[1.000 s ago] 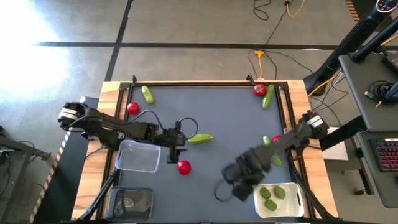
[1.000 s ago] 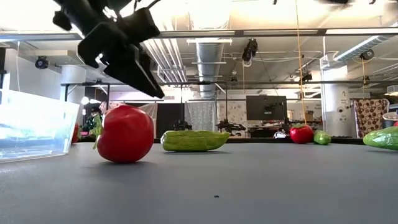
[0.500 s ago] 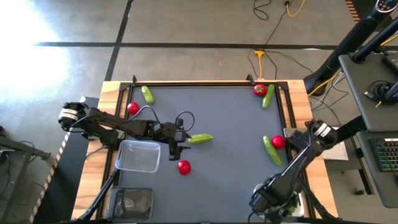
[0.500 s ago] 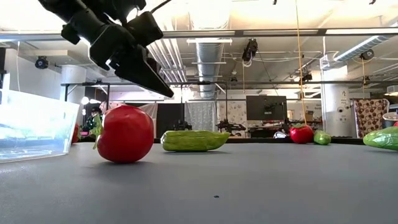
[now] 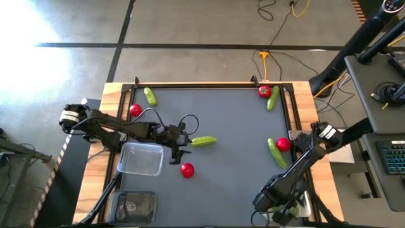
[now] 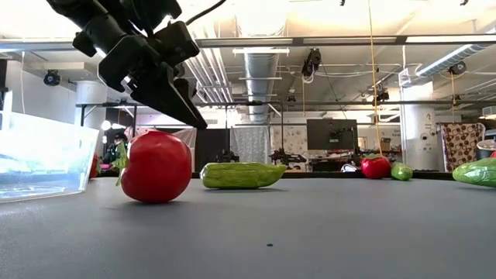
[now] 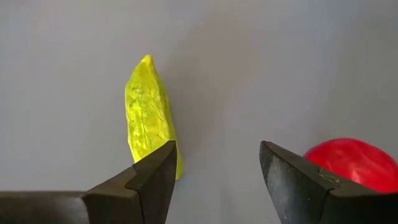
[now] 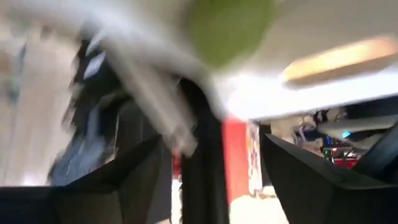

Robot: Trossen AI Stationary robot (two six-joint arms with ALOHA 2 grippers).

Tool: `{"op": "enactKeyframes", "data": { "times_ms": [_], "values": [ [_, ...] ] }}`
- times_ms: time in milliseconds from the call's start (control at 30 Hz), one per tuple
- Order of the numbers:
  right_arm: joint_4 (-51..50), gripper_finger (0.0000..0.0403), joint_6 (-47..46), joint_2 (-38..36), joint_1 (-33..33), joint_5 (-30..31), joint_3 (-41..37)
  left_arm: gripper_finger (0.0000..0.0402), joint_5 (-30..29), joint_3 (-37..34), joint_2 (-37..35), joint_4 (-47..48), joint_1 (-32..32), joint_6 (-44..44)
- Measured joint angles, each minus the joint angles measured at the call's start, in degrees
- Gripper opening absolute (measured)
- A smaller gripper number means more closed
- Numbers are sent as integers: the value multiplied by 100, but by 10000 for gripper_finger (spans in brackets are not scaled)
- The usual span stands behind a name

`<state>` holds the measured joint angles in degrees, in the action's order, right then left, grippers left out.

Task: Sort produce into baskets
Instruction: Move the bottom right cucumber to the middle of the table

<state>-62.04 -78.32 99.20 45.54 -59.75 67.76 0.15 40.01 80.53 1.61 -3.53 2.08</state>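
Since a second ago my right gripper (image 5: 273, 204) has swung over the white basket (image 5: 304, 204), fingers parted; my left gripper (image 5: 179, 150), jaws spread and empty, must centre over the tomato (image 5: 187, 170) before closing

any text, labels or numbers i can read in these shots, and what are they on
None can be read.
Produce, such as the tomato and cucumber: no print.
Clear basket: no label.
Dark basket: pale marks inside, too small to read.
Screens in the room behind: too far to read.
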Motion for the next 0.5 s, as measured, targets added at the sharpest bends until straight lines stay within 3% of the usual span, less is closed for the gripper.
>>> {"op": "enactKeyframes", "data": {
  "times_ms": [67,167,267,400,500],
  "values": [
    [-247,282,-62,-73,-106,-149,301,212,4,0,-2,4,0,-2],
    [-486,280,-371,-283,-346,414,843,212,18,34,-2,8,0,4],
    [-978,264,-721,-515,-643,1855,1283,212,17,42,13,-145,0,24],
    [-1643,239,-948,-778,-1005,4399,1664,212,15,46,84,-411,0,38],
    [-2020,224,-968,-885,-1353,5492,1689,212,15,46,136,-538,0,56]
  ]
}}
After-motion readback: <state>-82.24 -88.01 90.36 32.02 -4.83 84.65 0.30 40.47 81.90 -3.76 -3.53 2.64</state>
